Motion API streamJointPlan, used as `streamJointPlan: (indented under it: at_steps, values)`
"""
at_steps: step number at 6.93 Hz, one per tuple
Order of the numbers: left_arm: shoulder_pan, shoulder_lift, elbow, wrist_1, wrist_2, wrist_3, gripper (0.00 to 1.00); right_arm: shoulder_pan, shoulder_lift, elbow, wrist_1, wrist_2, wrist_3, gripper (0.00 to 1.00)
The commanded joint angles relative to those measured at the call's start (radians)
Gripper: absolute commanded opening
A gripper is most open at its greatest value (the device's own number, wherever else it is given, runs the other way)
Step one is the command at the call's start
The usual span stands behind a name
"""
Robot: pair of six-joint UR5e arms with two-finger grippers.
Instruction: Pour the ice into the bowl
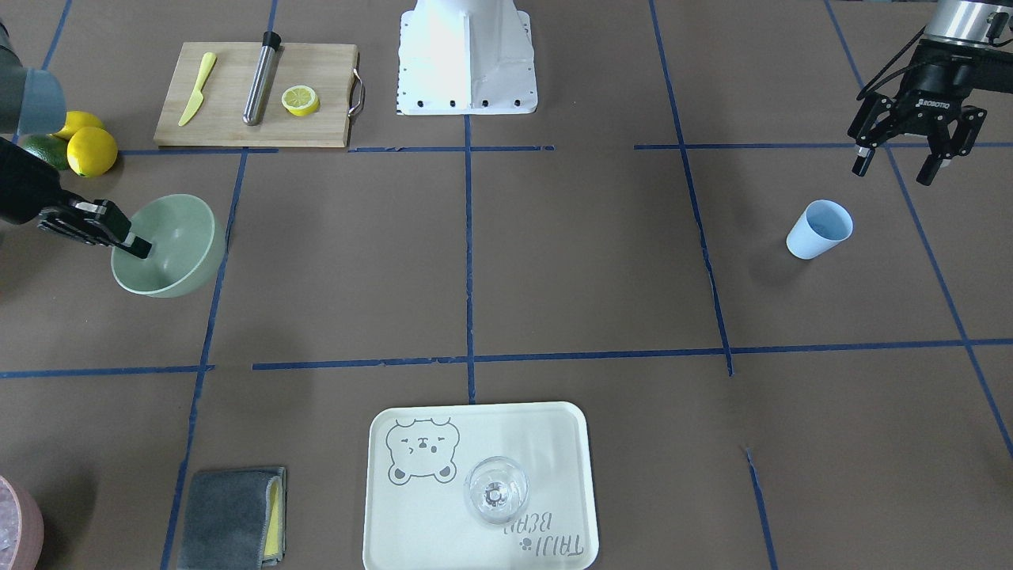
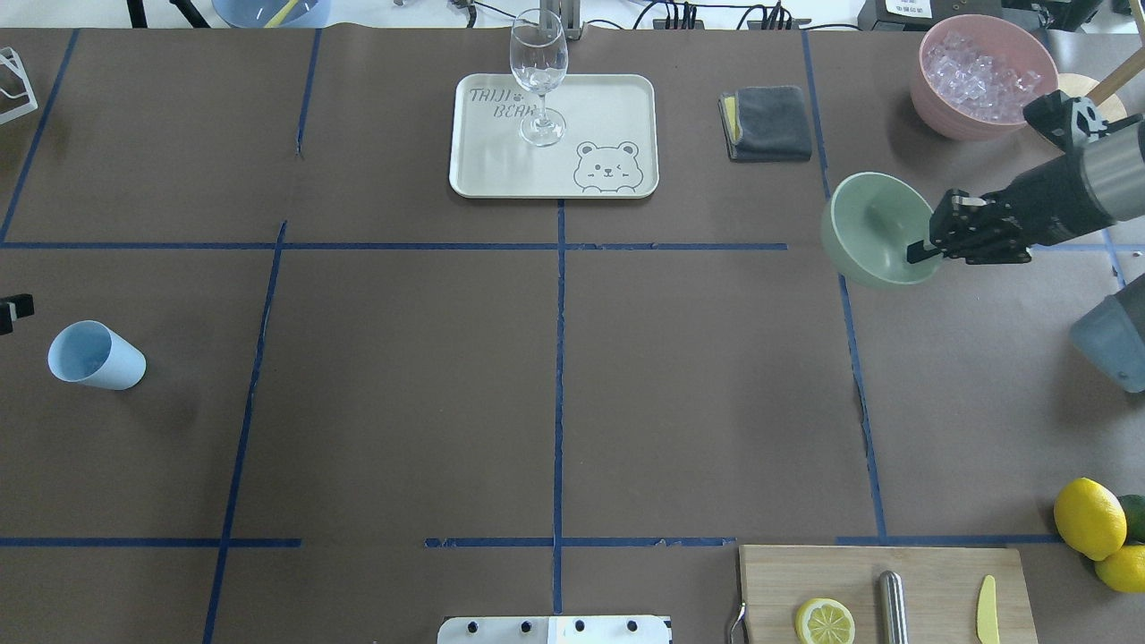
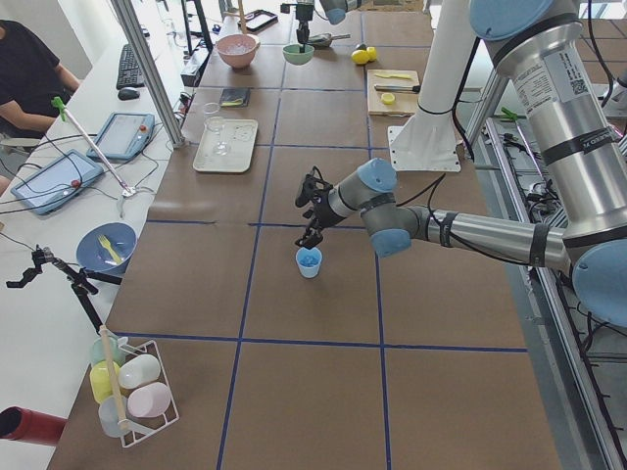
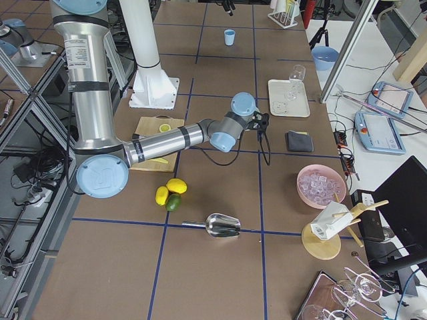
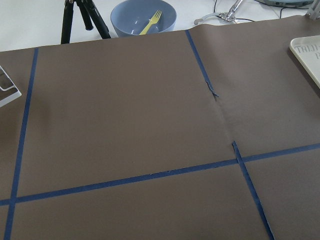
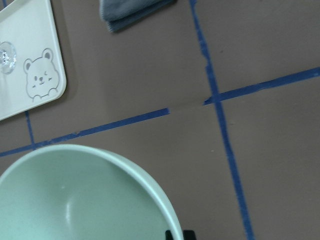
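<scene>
A brown paper-covered table [image 2: 402,402] is marked into squares by blue tape lines. At the robot's right, a round pink container [image 2: 939,112] of whitish lumps stands near the round pale mint-green bowl [image 2: 854,261], on its far side, and a folded grey cloth [image 2: 771,121] with a yellow edge lies beside that. A cream rectangular tray [image 2: 501,165] printed with a bear carries an upright clear wine glass [image 2: 538,63]. Near the robot's base, a wooden cutting board [image 1: 225,103] holds a yellow plastic knife [image 1: 196,89], a steel rod with a black cap [image 1: 261,79] and a lemon half [image 1: 301,100]. Two whole lemons [image 1: 92,150] and a lime [image 1: 43,150] sit just beside the board. A metal scoop [image 4: 222,225] lies at the table's right end.

Far across, the left gripper [image 1: 894,170] hangs with its fingers spread wide, gripping nothing, near a light blue plastic cup [image 1: 819,229].

The right gripper [image 2: 921,251] is clamped on the bowl's rim, one dark finger inside the wall. Nothing stands between the bowl and the pink container. The bowl's inside is smooth, plain green, with a soft sheen; its base is clear of the table
</scene>
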Motion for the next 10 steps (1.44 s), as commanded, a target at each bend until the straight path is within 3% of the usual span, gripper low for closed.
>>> streamJointPlan:
  at_steps: [1,2,4,5,8,10]
  values:
    - [0.251,0.036,0.049,-0.037,0.236,-0.239,1.00,-0.107,0.129,0.016,-0.035,-0.063,0.182,0.00]
    - [0.357,0.038,0.085,-0.037,0.336,-0.331,1.00,-0.168,0.199,0.061,-0.168,-0.130,0.196,0.00]
    - [0.456,0.038,0.149,-0.041,0.422,-0.420,1.00,-0.305,0.389,0.118,-0.488,-0.297,0.196,0.00]
    - [0.488,0.035,0.177,-0.041,0.468,-0.456,1.00,-0.360,0.440,0.114,-0.539,-0.352,0.199,0.00]
    - [0.501,-0.033,0.224,-0.039,0.630,-0.467,1.00,-0.397,0.451,0.114,-0.546,-0.370,0.201,0.00]
    - [0.501,-0.059,0.261,-0.037,0.741,-0.467,1.00,-0.452,0.454,0.108,-0.546,-0.431,0.201,0.00]
